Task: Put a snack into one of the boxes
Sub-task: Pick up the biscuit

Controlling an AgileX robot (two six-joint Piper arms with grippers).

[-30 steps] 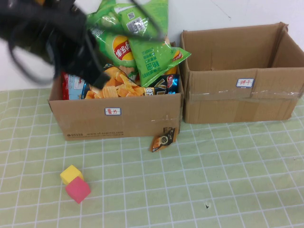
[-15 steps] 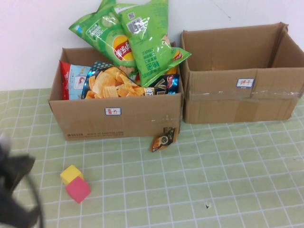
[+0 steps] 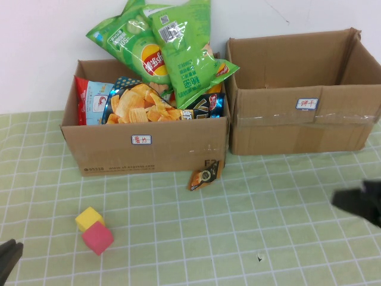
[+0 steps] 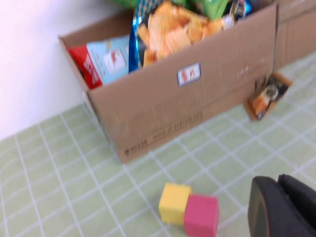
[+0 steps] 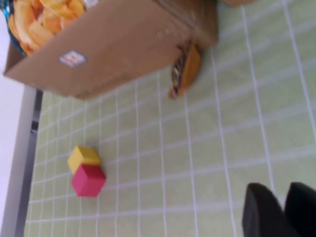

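A small orange snack packet (image 3: 205, 174) leans against the front of the left cardboard box (image 3: 146, 152), on the green checked cloth. It also shows in the left wrist view (image 4: 266, 95) and the right wrist view (image 5: 185, 71). The left box is full of chip bags, with green ones (image 3: 178, 47) sticking out on top. The right cardboard box (image 3: 297, 128) looks empty. My left gripper (image 3: 7, 259) is low at the near left corner, shut and empty (image 4: 279, 180). My right gripper (image 3: 360, 202) is at the right edge, in front of the right box, shut and empty (image 5: 285, 190).
A yellow block (image 3: 89, 218) and a pink block (image 3: 97, 238) sit touching on the cloth, in front of the left box and near my left gripper. A white wall stands behind both boxes.
My left arm has swung from over the left box down to the near left corner. My right gripper has come into view at the right edge. The snack packet has not moved.
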